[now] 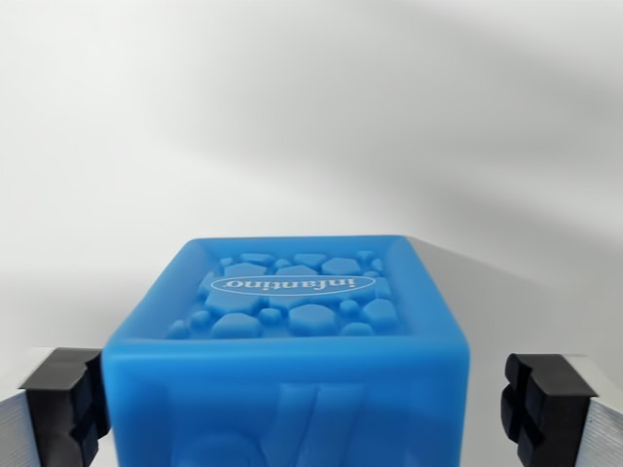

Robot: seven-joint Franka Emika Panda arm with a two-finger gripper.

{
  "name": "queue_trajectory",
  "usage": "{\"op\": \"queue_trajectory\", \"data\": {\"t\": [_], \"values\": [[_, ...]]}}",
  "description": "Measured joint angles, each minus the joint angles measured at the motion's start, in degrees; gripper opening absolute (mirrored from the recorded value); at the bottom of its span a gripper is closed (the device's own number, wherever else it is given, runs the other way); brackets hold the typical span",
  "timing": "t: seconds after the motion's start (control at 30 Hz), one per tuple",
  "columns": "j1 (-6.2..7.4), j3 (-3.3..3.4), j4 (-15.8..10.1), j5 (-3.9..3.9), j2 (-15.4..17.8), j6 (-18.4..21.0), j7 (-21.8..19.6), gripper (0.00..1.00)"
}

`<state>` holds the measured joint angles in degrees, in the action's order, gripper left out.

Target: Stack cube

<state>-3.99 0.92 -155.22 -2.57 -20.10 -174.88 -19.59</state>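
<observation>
Claw [302, 413] released, blue cube [292, 341] between its black fingers [66, 404], apart from the right one only.

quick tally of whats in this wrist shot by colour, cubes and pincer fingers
blue cube: 1
black pincer fingers: 2, one at each side of the cube, only the right one apart from it
total: 3

No second cube shows in this view.

blue cube [292, 341] fills the gap between jaws (slim clearance on the right side only).
</observation>
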Motion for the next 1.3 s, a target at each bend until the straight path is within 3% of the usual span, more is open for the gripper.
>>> {"op": "queue_trajectory", "data": {"t": [0.13,0.17,1.3], "values": [[-0.1,-0.12,0.1,0.0,-0.6,-0.6,0.0,1.0],[-0.12,-0.15,0.2,0.0,-0.7,-0.6,0.0,0.0],[-0.19,-0.2,0.2,0.0,-0.7,-0.7,0.0,0.0]]}}
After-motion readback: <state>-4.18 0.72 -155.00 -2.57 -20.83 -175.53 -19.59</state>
